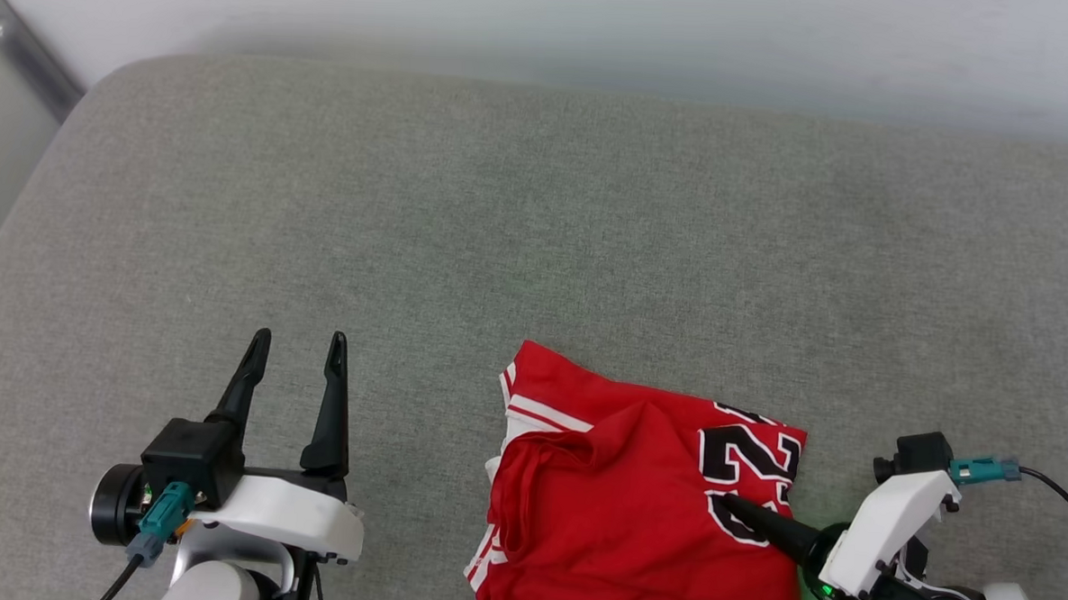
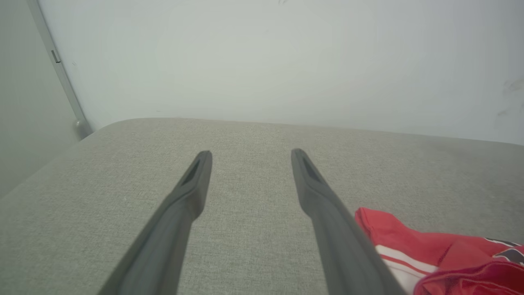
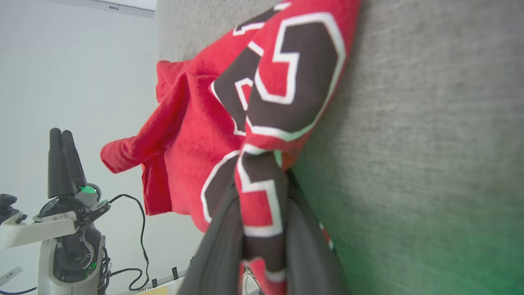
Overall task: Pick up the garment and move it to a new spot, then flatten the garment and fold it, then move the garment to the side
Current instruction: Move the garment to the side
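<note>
The garment (image 1: pixel 615 511) lies roughly folded on the grey padded surface (image 1: pixel 322 192), near its front edge and towards my right. It is rumpled, with a striped white sleeve showing at its left side and the black-and-white number on its right. My right gripper (image 1: pixel 728 502) reaches in from the right onto that printed part. In the right wrist view, its two dark fingers are drawn close together with a fold of the numbered cloth pinched between them. My left gripper (image 1: pixel 301 337) hovers well left of the shirt, fingers spread wide and holding nothing.

As I judge it, the folding is mostly done: the cloth is gripped but mostly rests on the surface. Tidying it and setting it aside are left.
</note>
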Motion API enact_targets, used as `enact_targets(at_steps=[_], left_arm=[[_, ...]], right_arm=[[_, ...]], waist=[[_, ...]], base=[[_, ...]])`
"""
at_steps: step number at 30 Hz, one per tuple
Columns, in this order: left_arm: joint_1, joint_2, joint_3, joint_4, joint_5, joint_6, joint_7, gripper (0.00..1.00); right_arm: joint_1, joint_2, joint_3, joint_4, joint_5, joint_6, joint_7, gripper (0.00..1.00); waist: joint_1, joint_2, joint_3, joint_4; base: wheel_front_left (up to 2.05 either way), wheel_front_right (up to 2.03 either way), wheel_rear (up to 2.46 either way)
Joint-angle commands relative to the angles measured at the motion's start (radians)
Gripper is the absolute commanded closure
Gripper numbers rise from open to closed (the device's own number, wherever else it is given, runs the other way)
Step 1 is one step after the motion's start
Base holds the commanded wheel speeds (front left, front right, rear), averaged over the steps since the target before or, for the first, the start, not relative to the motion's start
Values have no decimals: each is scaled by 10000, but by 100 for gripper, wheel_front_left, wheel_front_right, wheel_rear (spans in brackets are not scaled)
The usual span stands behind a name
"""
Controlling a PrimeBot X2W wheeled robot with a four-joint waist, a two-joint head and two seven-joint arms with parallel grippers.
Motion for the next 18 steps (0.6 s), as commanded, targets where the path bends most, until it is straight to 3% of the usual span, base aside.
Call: enact_targets(at_steps=[1,6,13,18], left_arm=[[-9,-6,63,51,78,-53,-47,0],[199,2,137,75,156,-77,-48,0],[492,111,184,-33,179,-62,-41,0],[677,255,211,-254,281,92,5,0]], right_arm=[[-43,-129,186,11,39,-11,-160,100],[-258,-880,1067,-502,-705,-10,-794,100],[-560,-1999,2075,-783,-2713,-10,-1533,100],[-954,-2349,2146,-642,-4319,-10,-1625,100]], waist=[[0,0,-114,-46],[0,0,-495,-355],[0,0,-909,-1192],[0,0,-981,-2346]], base=[[0,0,0],[0,0,0],[0,0,0],[0,0,0]])
